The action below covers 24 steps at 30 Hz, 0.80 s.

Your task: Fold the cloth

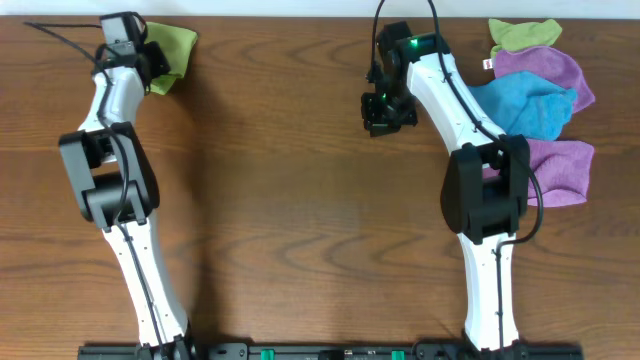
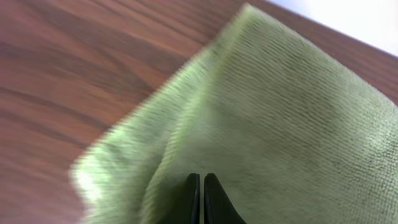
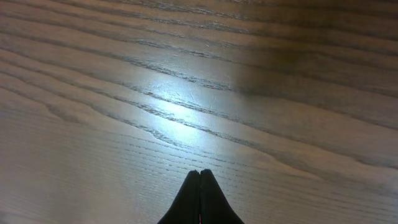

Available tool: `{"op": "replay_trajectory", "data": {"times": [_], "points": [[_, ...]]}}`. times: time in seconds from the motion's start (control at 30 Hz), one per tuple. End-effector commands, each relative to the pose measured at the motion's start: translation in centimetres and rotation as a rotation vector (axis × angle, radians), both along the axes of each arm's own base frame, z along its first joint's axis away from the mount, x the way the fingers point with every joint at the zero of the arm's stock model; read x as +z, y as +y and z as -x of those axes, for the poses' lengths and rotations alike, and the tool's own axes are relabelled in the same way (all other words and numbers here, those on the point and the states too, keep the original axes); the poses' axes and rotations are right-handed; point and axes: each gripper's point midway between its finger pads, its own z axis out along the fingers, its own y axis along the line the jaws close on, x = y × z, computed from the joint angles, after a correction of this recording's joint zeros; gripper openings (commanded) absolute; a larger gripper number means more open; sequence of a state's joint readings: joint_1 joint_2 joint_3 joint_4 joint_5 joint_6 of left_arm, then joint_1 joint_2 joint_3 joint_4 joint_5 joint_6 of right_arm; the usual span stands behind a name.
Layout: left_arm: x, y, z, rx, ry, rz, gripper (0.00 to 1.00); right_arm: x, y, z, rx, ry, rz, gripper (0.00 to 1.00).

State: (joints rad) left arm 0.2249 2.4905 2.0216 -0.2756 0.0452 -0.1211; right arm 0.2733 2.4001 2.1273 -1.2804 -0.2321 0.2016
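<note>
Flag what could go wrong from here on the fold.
1. The left gripper is shut at the green cloth, which lies bunched near the far edge of the table; a pull may drag it, not fold it.
2. The right gripper is shut over bare wood, leaving the other corner unheld.
3. The right arm passes over the cloth pile and could snag it.

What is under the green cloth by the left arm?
Bare wooden table shows around the green cloth; whatever lies beneath is hidden by the fabric. The shut left end effector hangs over it.
</note>
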Motion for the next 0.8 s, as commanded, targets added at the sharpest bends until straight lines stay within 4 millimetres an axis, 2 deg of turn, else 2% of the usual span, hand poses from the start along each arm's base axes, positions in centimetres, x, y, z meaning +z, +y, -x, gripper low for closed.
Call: {"op": "replay_trajectory", "data": {"times": [0.0,0.1,0.2,0.27,0.33,0.4,0.47,0.6,0.63,0.67,0.7,0.73,0.77], "points": [[4.1,2.3,0.5,0.008,-0.034,-0.081,0.06,2.3,0.4,-0.7,-0.008,-0.057,-0.021,0.01],[6.5,2.1,0.6,-0.001,-0.065,-0.077,0.06,2.3,0.4,-0.8,-0.008,-0.058,-0.022,0.01],[11.4,1.9,1.1,-0.01,-0.124,-0.102,0.06,2.3,0.5,-0.8,-0.007,-0.06,-0.022,0.01],[14.2,1.7,2.1,-0.019,-0.132,-0.118,0.06,2.7,0.6,-0.8,-0.007,-0.064,-0.028,0.01],[16.3,1.3,3.7,-0.03,-0.112,-0.125,0.06,3.9,0.6,-1.0,-0.007,-0.076,-0.031,0.01],[18.0,0.7,5.5,-0.042,-0.082,-0.122,0.08,5.8,0.1,-1.5,-0.009,-0.119,-0.006,0.18],[19.2,-0.1,7.3,-0.051,-0.047,-0.111,0.3,8.2,-0.8,-2.1,0.003,-0.185,0.038,0.45],[21.5,-2.3,11.0,-0.087,0.02,-0.103,0.38,12.8,-2.4,-2.1,0.05,-0.295,0.1,0.92],[22.1,-2.9,11.8,-0.097,0.028,-0.1,0.4,13.8,-2.7,-1.8,0.06,-0.314,0.111,0.99],[22.7,-3.6,12.6,-0.107,0.036,-0.098,0.43,14.6,-3.0,-1.5,0.074,-0.327,0.119,0.99],[23.4,-4.4,13.5,-0.121,0.045,-0.097,0.5,15.3,-3.3,-1.1,0.086,-0.335,0.128,0.99],[24.3,-5.5,14.6,-0.137,0.054,-0.094,0.92,16.3,-3.8,-0.5,0.096,-0.343,0.149,0.99],[24.8,-6.1,15.3,-0.148,0.058,-0.093,0.95,16.8,-4.2,-0.1,0.097,-0.349,0.166,0.99]]}}
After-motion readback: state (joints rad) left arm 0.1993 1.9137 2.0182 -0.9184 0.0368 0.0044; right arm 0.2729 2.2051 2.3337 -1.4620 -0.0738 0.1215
